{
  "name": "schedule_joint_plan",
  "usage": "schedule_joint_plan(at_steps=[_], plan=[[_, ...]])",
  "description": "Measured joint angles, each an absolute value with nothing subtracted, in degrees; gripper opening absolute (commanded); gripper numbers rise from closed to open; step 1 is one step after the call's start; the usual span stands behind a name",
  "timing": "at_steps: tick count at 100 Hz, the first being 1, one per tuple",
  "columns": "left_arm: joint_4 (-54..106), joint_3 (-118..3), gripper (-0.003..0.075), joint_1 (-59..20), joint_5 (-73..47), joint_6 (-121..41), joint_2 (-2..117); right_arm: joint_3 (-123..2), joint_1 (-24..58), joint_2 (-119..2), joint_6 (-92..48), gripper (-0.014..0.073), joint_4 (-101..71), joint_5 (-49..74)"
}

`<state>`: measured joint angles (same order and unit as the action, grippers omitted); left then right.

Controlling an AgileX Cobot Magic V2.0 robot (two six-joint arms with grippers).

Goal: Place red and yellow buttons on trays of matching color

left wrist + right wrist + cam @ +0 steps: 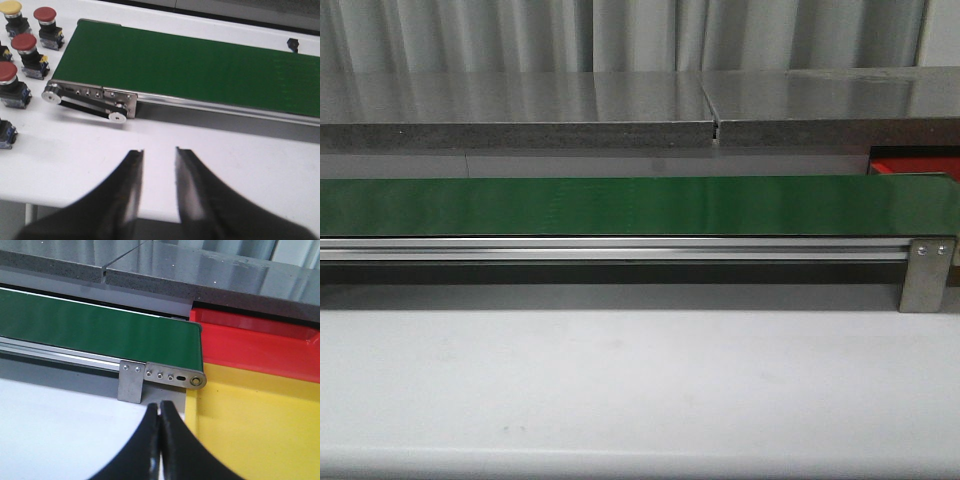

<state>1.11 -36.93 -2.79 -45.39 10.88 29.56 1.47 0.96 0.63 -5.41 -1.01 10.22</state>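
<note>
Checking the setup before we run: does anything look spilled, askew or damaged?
Nothing stands out. The green belt is bare, the buttons stand upright beside its end, and the red tray and yellow tray hold nothing.

Three glossy red dome-capped buttons (pixel 24 43) and one yellow dome-capped button (pixel 10 7) stand beside one long green belt (pixel 200 70); one flat red tray (pixel 250 342) adjoins one flat yellow tray (pixel 260 425).
</note>
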Motion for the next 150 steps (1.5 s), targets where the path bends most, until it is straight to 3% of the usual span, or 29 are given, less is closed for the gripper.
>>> schedule_joint_plan(at_steps=[7,13,50,102,150], plan=[[1.2,-36.9,0.0587,-2.8,-46.0,10.8,29.6,1.5,1.0,0.6,-5.4,-0.0068,-1.0,10.2],[1.2,-36.9,0.0609,-2.8,-46.0,10.8,29.6,1.5,1.0,0.6,-5.4,-0.0068,-1.0,10.2],[-8.4,-37.8,0.0610,-0.8,-46.1,25.8,36.1,1.5,1.0,0.6,-5.4,-0.0068,-1.0,10.2],[-8.6,-50.0,0.0607,22.2,-41.9,30.4,66.8,1.5,1.0,0.6,-5.4,-0.0068,-1.0,10.2],[-8.1,-55.1,0.0607,27.9,-37.9,28.7,86.8,1.5,1.0,0.6,-5.4,-0.0068,-1.0,10.2]])
